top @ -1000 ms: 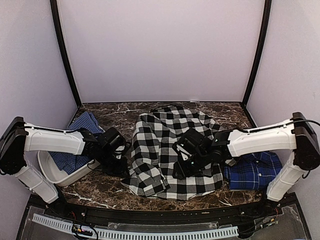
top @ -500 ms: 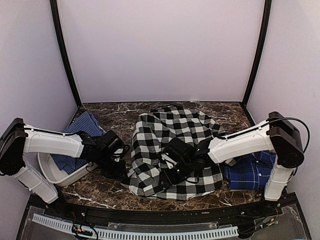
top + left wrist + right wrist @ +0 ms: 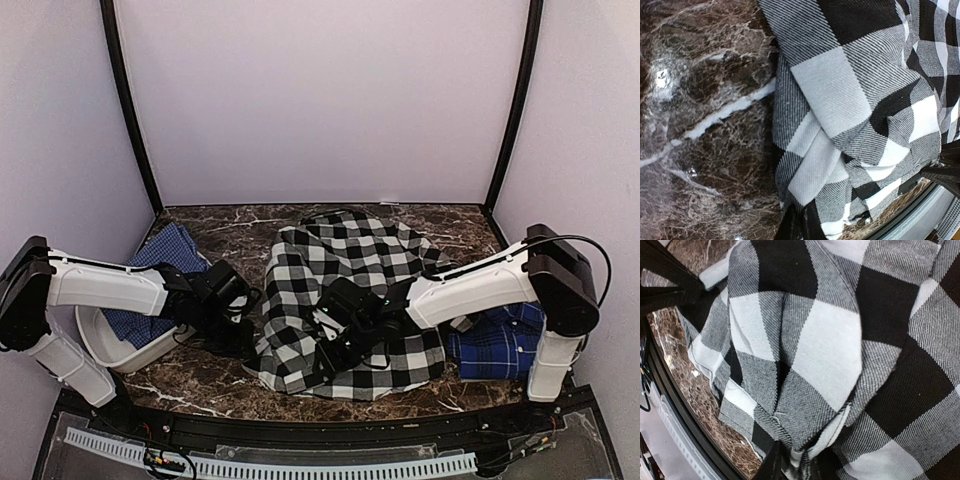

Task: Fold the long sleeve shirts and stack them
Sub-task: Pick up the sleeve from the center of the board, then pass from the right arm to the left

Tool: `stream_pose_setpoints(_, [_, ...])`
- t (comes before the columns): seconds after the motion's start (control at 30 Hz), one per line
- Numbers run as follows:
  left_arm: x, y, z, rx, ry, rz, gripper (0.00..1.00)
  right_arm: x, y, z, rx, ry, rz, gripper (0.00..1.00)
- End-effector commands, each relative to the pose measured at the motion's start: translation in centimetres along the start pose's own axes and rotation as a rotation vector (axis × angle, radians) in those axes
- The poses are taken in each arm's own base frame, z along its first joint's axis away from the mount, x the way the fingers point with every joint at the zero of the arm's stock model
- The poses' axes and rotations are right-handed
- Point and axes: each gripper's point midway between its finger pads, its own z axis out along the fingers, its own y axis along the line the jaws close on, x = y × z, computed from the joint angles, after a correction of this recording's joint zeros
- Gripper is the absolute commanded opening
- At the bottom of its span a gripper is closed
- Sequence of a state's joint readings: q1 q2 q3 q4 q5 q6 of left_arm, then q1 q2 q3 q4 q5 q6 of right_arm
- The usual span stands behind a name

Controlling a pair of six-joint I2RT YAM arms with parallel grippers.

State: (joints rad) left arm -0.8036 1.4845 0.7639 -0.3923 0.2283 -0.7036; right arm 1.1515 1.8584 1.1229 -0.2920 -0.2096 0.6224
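Observation:
The black-and-white checked shirt [image 3: 350,260] lies crumpled in the middle of the dark marble table. A dark blue plaid shirt [image 3: 505,340] lies flat at the right, partly under the right arm. My left gripper [image 3: 240,335] sits low at the checked shirt's near left edge. In the left wrist view the left gripper [image 3: 800,215] is shut on a bunched fold of that shirt [image 3: 840,90]. My right gripper [image 3: 335,352] rests on the shirt's near left part. The right wrist view shows the right gripper [image 3: 799,460] pinching a hem fold of the checked cloth [image 3: 830,350].
A white basin [image 3: 95,340] holding blue checked cloth [image 3: 165,250] stands at the left under the left arm. The table's black front rail [image 3: 320,425] runs close in front of both grippers. Purple walls enclose the back and sides.
The right arm has swung left across the checked shirt to its near left part, and its jaws have closed on a fold. The left jaws have closed further on the shirt's edge.

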Motion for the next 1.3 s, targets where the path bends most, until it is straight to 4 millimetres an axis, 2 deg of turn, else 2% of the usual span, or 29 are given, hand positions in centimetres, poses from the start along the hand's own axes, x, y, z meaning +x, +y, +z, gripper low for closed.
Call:
stream_pose_setpoints(0.0, [0.6, 0.1, -0.3, 0.004, 0.008, 0.007, 0.02, -1.9, 2.0, -0.7, -0.038, -0.044, -0.023, 0.11])
stream_pose_setpoints(0.1, [0.5, 0.1, -0.6, 0.001, 0.002, 0.009, 0.00, -3.4, 1.9, -2.2, 0.009, -0.079, -0.032, 0.00])
stream_pose_setpoints(0.27, [0.8, 0.3, -1.0, -0.008, 0.001, 0.010, 0.00, -7.8, 1.9, -6.7, 0.077, -0.199, -0.056, 0.00])
stream_pose_setpoints(0.43, [1.0, 0.2, -1.7, 0.001, -0.006, 0.014, 0.00, -12.8, 2.3, -12.3, 0.090, -0.358, -0.079, 0.00])
stream_pose_setpoints(0.63, [1.2, 0.3, -2.0, 0.004, -0.009, 0.019, 0.00, -19.7, 2.1, -19.3, 0.144, -0.568, -0.110, 0.00])
stream_pose_setpoints(0.9, [0.5, -0.5, -2.9, 0.016, -0.026, 0.056, 0.00, -28.0, 0.6, -29.4, 0.236, -0.815, -0.135, 0.00])
stream_pose_setpoints(1.0, [0.2, -0.8, -3.4, 0.011, -0.030, 0.076, 0.00, -30.7, 0.7, -33.1, 0.217, -0.912, -0.160, 0.00])
stream_pose_setpoints(1.13, [0.3, -0.8, -3.8, 0.007, -0.023, 0.092, 0.00, -32.8, 1.9, -35.5, 0.161, -1.011, -0.220, 0.00])
stream_pose_setpoints(1.27, [0.8, -0.9, -3.9, 0.019, -0.006, 0.099, 0.00, -34.4, 2.7, -36.7, 0.073, -1.102, -0.198, 0.00])
